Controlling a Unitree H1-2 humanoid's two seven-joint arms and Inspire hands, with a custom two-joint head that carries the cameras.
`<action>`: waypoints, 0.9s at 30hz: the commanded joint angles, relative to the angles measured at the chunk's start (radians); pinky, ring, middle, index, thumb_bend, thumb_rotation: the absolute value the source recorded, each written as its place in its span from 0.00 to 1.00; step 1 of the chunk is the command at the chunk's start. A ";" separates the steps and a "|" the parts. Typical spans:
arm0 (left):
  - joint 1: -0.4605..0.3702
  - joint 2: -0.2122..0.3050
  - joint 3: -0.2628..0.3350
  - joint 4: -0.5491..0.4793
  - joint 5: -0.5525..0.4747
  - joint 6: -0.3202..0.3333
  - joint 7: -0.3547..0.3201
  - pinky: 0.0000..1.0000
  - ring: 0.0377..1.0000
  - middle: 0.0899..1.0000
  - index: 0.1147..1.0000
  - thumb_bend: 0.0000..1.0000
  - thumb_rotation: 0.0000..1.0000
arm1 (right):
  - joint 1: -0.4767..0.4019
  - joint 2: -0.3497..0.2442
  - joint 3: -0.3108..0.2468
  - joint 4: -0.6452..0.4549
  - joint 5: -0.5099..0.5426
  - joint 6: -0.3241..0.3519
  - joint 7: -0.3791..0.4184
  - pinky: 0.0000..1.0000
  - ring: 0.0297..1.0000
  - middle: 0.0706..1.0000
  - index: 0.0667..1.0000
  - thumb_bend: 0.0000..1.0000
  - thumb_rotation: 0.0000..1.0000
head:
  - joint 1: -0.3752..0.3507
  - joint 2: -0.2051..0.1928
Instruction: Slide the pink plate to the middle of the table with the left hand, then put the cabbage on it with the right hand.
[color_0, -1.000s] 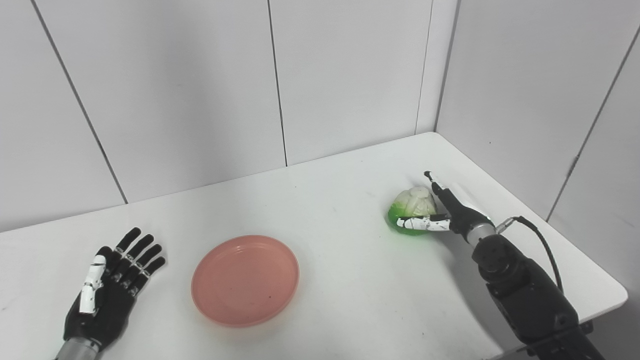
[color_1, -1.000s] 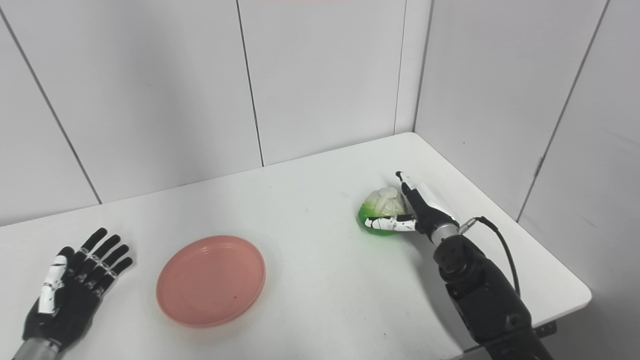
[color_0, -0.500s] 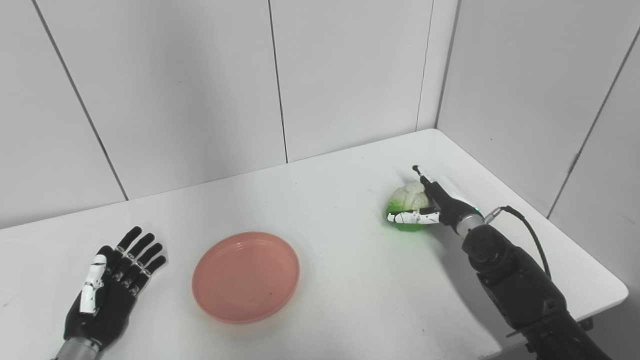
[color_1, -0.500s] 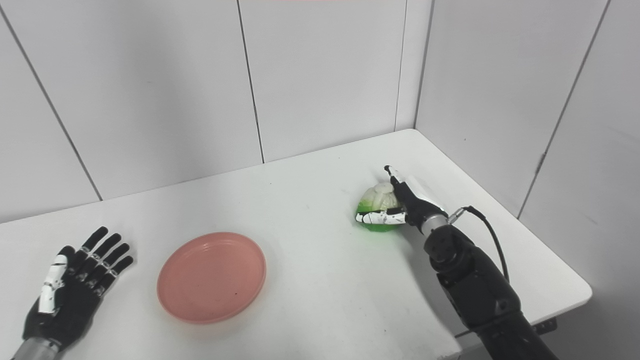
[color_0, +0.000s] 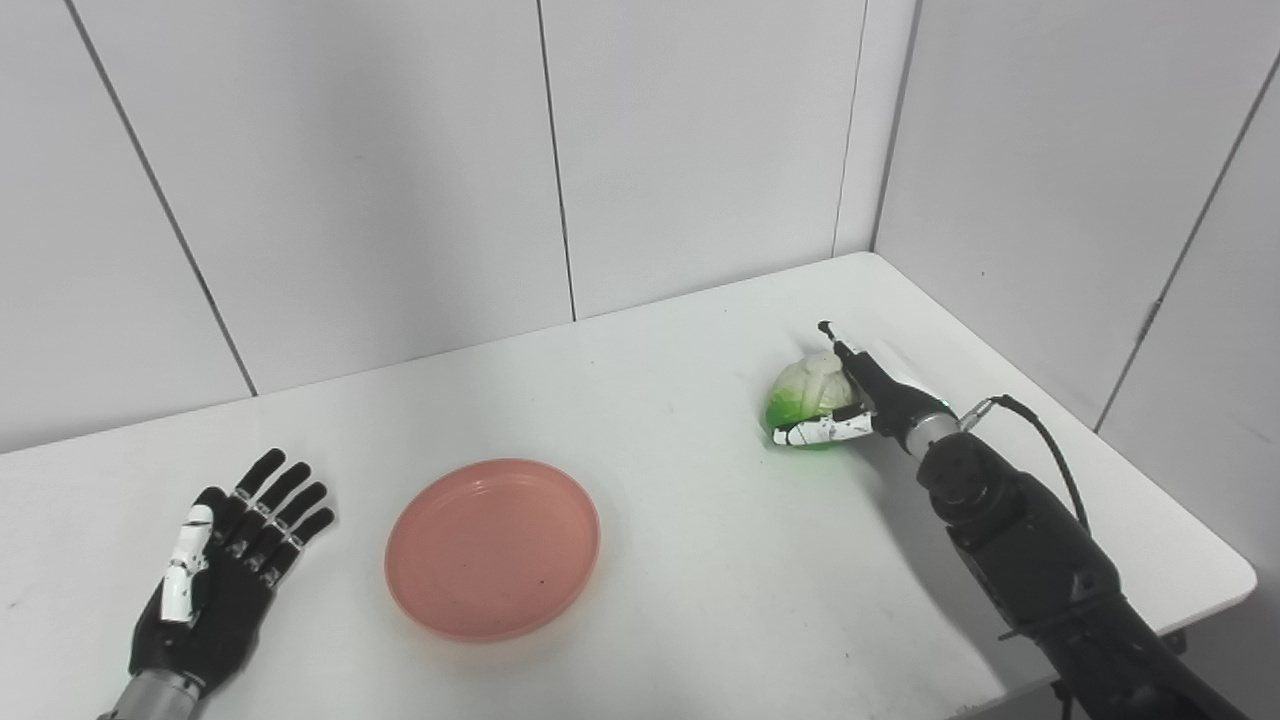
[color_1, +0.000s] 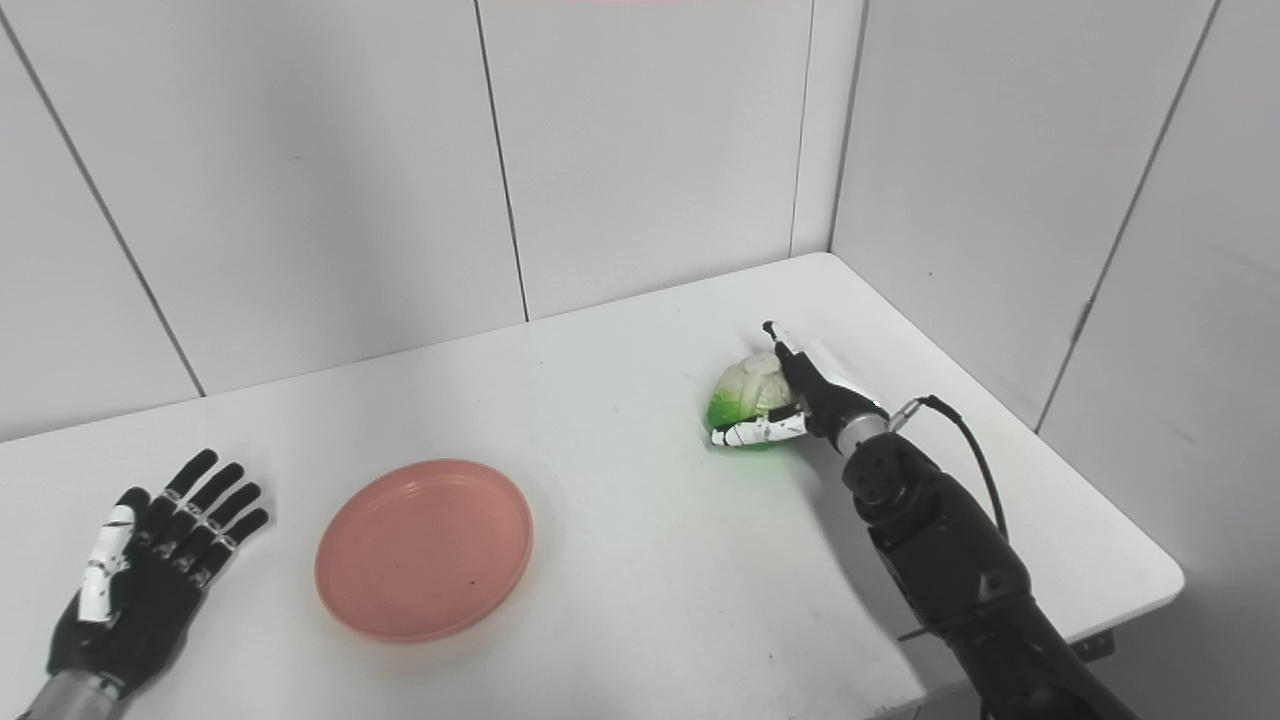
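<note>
The pink plate lies flat on the white table, left of its middle. My left hand rests open on the table left of the plate, palm up, a gap between them. The cabbage, green below and white on top, sits on the table at the right. My right hand is against its right side. Its straight fingers run along the back of the cabbage and its thumb lies along the near side. The fingers are not curled round it.
White panel walls close the table's back and right side, meeting at the far right corner. The table's right edge runs just beyond my right arm. A black cable loops off the right wrist.
The camera tilted a little, so everything sits slightly higher. My right hand reached further forward and left around the cabbage, which turned and shifted slightly left. Left hand and plate stayed put.
</note>
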 joint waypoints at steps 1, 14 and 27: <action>0.087 -0.006 -0.016 0.068 0.028 0.073 0.016 0.84 0.85 0.85 0.84 0.45 0.87 | -0.035 -0.006 -0.022 -0.004 0.027 -0.045 -0.022 0.77 0.81 0.82 0.84 1.00 0.19 | -0.001 -0.001; 0.092 -0.003 -0.021 0.055 0.028 0.079 0.016 0.84 0.85 0.86 0.85 0.45 0.88 | -0.035 0.035 -0.044 0.031 0.056 -0.087 -0.142 0.38 0.41 0.41 0.48 0.53 0.00 | 0.000 0.003; 0.095 -0.004 -0.025 0.043 0.027 0.087 0.025 0.84 0.86 0.86 0.85 0.46 0.88 | -0.030 0.053 -0.054 0.017 0.067 -0.094 -0.170 0.36 0.39 0.41 0.48 0.53 0.00 | 0.003 0.003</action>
